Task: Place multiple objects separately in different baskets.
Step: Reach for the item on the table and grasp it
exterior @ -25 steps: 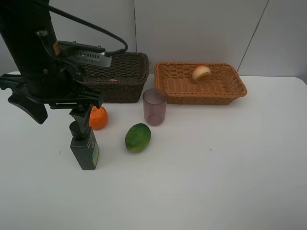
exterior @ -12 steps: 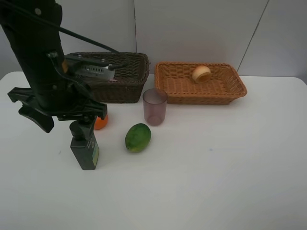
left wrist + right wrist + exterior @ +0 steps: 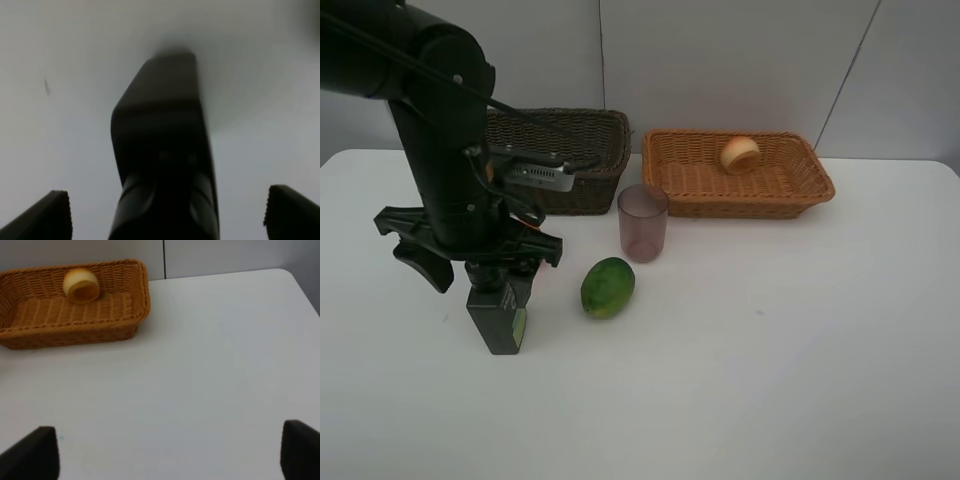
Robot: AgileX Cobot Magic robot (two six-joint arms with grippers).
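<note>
Landmark for all positions: translucent mauve cup, upright on the white table.

- Dark green pump bottle: upright, left of the cup and nearer the table's front edge, well apart from it.
- Left gripper: directly over the bottle, at the level of the pump head, so also left of and in front of the cup. Claw released. The wrist view shows the two fingers spread wide either side of the bottle, with clear table between each finger and the bottle body. No contact seen. The black arm rises behind it and hides the table to the cup's left.
- Green oval fruit: on its side, just in front of the cup and a little left, between cup and bottle, touching neither.
- Dark brown basket: behind the cup, to its left. Contents hidden by the rim and the arm.
- Light tan basket: behind the cup, to its right, its near corner close to the cup. The peach lies inside, against the back wall.
- Right gripper: claw released, fingers far apart, nothing between them but bare table. Its wrist view shows the tan basket with the peach ahead. The cup is outside that view, so I cannot place this gripper against it.
</note>
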